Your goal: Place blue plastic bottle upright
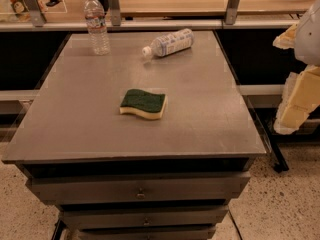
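Note:
The blue plastic bottle (169, 42) lies on its side near the far edge of the grey metal table (100, 134). Its white cap points left and toward me, and its blue-and-white label wraps round its middle. My gripper (296, 101) is at the right edge of the view, beyond the table's right side and level with its middle. It is well apart from the bottle and holds nothing that I can see.
A clear bottle with a narrow red-and-white label (97, 24) stands upright at the table's far left. A green-and-yellow sponge (143, 104) lies in the middle of the table. Shelving with metal posts (114, 4) runs behind the table. Drawers (140, 191) sit below the top.

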Tool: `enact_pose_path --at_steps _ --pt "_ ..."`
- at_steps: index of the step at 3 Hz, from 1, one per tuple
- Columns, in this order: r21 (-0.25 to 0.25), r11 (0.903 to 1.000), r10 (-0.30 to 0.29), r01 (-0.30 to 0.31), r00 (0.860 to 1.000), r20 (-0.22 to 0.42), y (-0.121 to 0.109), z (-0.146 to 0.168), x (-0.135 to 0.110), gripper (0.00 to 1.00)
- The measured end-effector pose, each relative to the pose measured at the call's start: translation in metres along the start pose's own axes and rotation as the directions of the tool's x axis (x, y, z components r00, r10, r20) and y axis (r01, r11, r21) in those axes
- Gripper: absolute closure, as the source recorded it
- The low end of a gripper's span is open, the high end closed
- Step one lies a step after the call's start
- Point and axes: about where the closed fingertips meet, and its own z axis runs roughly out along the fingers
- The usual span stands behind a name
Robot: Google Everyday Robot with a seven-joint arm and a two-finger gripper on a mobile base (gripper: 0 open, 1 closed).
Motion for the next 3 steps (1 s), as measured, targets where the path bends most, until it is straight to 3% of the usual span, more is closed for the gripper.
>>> enact_pose_path --at_steps 1,2,3 --pt "0.000 1.0000 0.000 0.000 1.000 0.000 0.000 0.000 0.000 0.00" --pt "-0.018 0.9998 -0.012 0.013 0.998 0.065 -0.009 -0.004 -0.005 0.00" --pt "-0.038 0.9984 -0.036 0.041 0.991 0.127 -0.033 -0.007 -0.016 0.00"
